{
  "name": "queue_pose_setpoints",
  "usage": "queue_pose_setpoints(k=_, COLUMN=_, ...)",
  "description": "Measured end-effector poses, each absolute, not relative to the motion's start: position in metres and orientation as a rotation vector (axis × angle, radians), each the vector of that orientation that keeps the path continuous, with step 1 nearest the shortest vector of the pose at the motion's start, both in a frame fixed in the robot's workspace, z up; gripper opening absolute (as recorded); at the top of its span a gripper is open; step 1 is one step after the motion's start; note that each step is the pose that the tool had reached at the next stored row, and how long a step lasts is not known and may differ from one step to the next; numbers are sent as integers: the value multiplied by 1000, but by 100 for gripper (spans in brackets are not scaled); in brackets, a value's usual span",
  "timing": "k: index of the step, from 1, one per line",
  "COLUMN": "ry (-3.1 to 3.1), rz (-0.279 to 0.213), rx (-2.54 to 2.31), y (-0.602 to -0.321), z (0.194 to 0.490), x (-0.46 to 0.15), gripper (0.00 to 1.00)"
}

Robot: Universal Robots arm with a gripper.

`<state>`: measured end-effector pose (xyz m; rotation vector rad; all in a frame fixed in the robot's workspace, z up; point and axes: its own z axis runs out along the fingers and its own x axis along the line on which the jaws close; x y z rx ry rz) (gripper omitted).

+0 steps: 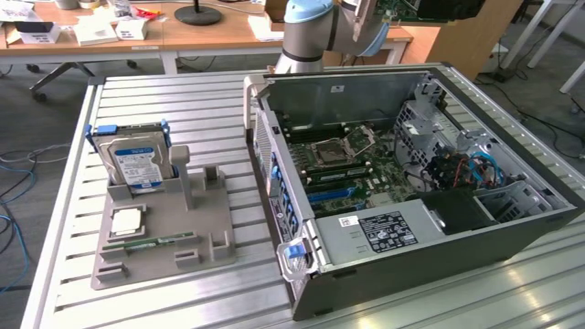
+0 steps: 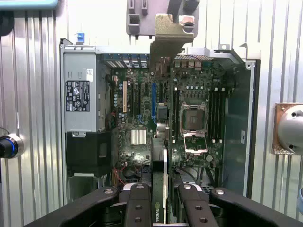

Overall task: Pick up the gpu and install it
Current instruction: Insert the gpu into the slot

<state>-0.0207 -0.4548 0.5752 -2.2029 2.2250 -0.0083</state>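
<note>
The thin green gpu [image 2: 157, 213], with its bent silver bracket, is clamped edge-on by the black end effector [image 2: 160, 198] over the open metal case [image 1: 412, 271] on the ribbed table [image 1: 174, 96].

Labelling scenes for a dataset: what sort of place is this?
Probably a robotics lab: a robot arm holds a gpu over an open PC case on a slatted metal table, cluttered desks behind.

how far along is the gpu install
Done: pickup. The gpu is clamped in the gripper, off the holder. In hand: the card hangs over the open case. Left: it is not yet seated, and the blue slot is bare.
</note>
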Motion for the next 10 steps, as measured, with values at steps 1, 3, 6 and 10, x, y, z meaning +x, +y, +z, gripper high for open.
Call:
queue_pose_setpoints(k=1, ry=2225, rz=-8, rx=-2203, y=-455, z=575, x=-21, gripper=26)
queue_pose_setpoints(k=3, ry=2225, rz=-8, rx=-2203, y=-455, z=575, x=-21, gripper=26)
queue_pose_setpoints(k=6, ry=2225, rz=-8, rx=-2203, y=-455, z=575, x=-21, gripper=26)
queue_pose_setpoints(k=10, ry=2225, rz=-8, rx=-2203, y=-455, z=575, x=-21, gripper=26)
